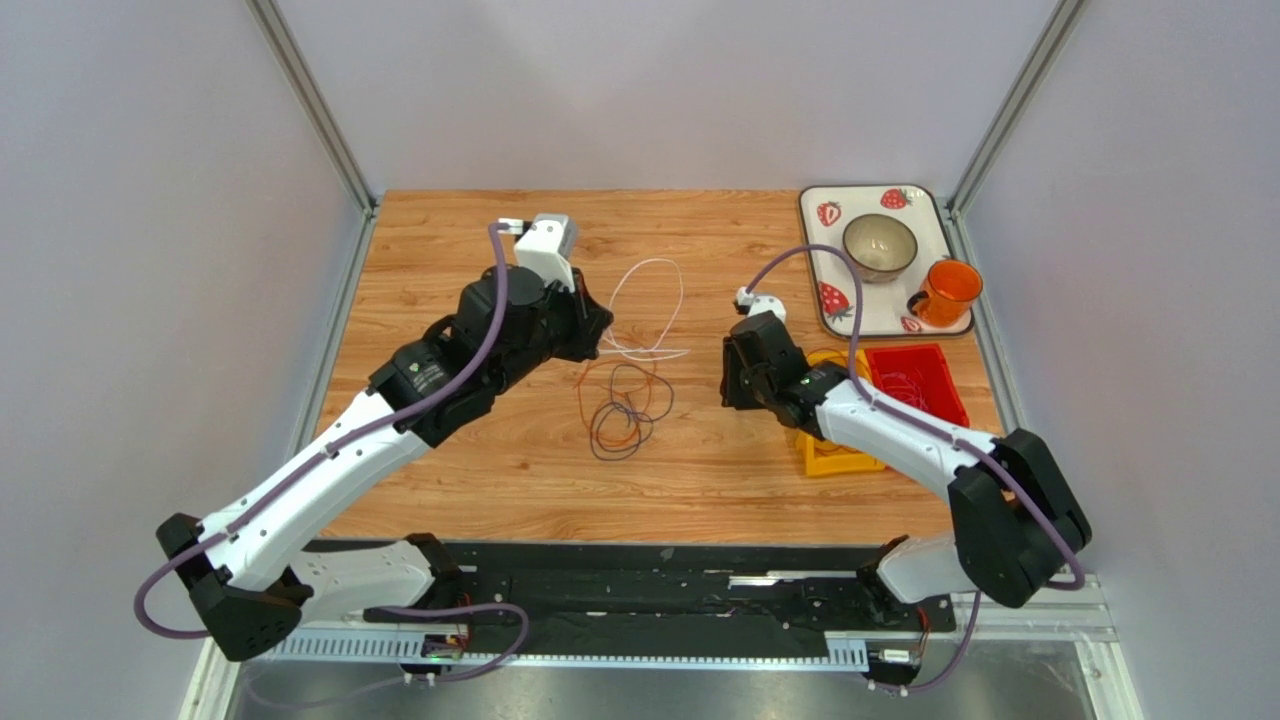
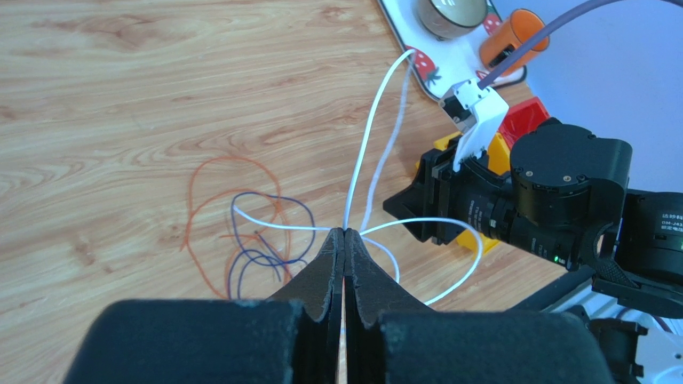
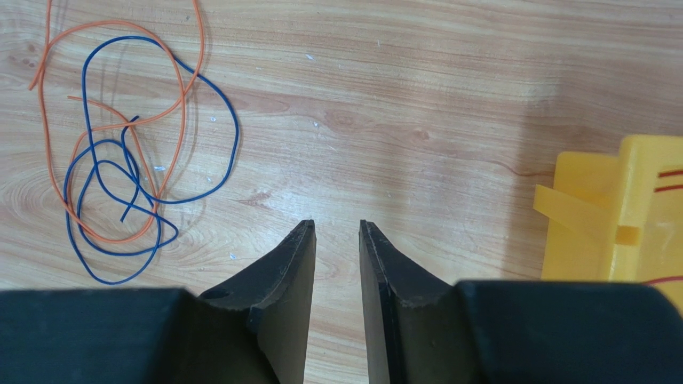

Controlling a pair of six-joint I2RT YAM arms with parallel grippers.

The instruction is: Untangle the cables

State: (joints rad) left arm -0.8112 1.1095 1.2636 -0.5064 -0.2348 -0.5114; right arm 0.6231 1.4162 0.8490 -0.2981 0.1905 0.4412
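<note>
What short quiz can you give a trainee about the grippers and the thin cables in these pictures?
1. True or false: the left gripper is shut on the white cable.
2. Choose one. The jaws of the right gripper are: A) shut on a cable; B) apart, with nothing between them; C) shut on a cup.
3. Which two cables lie looped through each other on the table?

Key:
1. True.
2. B.
3. The orange cable and the blue cable.
</note>
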